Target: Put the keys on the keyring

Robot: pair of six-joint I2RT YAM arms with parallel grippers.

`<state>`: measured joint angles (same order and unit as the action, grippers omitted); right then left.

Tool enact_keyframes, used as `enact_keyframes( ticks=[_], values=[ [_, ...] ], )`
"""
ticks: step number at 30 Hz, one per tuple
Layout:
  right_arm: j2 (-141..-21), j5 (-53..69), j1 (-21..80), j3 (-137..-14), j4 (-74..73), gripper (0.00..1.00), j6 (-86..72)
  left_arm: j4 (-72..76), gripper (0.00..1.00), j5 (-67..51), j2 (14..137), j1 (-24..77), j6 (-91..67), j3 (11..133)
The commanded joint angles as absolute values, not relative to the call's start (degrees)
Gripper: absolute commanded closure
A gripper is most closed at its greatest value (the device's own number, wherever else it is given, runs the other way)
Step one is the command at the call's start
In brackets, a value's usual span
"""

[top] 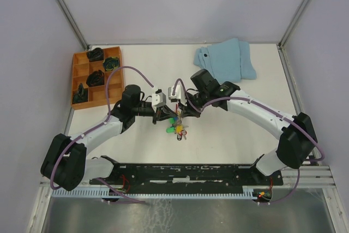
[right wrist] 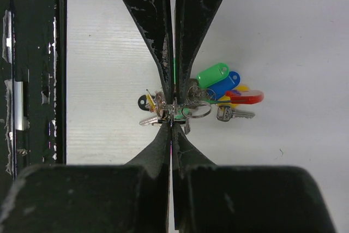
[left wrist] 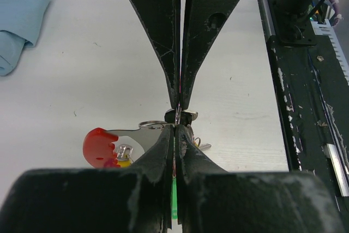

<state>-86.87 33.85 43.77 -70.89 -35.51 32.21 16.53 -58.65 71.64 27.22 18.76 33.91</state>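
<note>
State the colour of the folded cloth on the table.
Light blue: the folded fabric cloth shows best in the top external view.

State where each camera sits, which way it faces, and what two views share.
Top external: above, behind the arms, looking down at the table; both arms, left gripper and right gripper meeting at the keys.
Left wrist: on the left arm, facing rightward; own gripper below, right gripper above.
Right wrist: on the right arm, facing left; own gripper below.
Both wrist views share the keys.
</note>
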Motion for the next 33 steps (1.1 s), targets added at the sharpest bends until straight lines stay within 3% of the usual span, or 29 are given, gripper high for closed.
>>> enact_keyframes(
  ticks=[1,7,19,33],
  values=[
    [-87.63,36.26,44.45,-75.47,-30.6,0.99,31.44,16.15,0.97,-58.52,71.81,27.94,22.4,36.89],
    [-87.72,34.59,44.47,-75.87,-31.09,0.99,31.04,16.08,0.97,-57.28,71.3,27.98,22.46,36.76],
    [-78.38,31.83,43.16,-67.03,-27.69,0.72,29.43,24.39,0.97,-52.46,69.25,27.76,17.76,33.05],
    [-79.36,37.22,39.36,-60.59,-18.28,0.73,26.67,26.63,0.97,-53.17,68.52,27.58,16.65,32.02]
  ],
)
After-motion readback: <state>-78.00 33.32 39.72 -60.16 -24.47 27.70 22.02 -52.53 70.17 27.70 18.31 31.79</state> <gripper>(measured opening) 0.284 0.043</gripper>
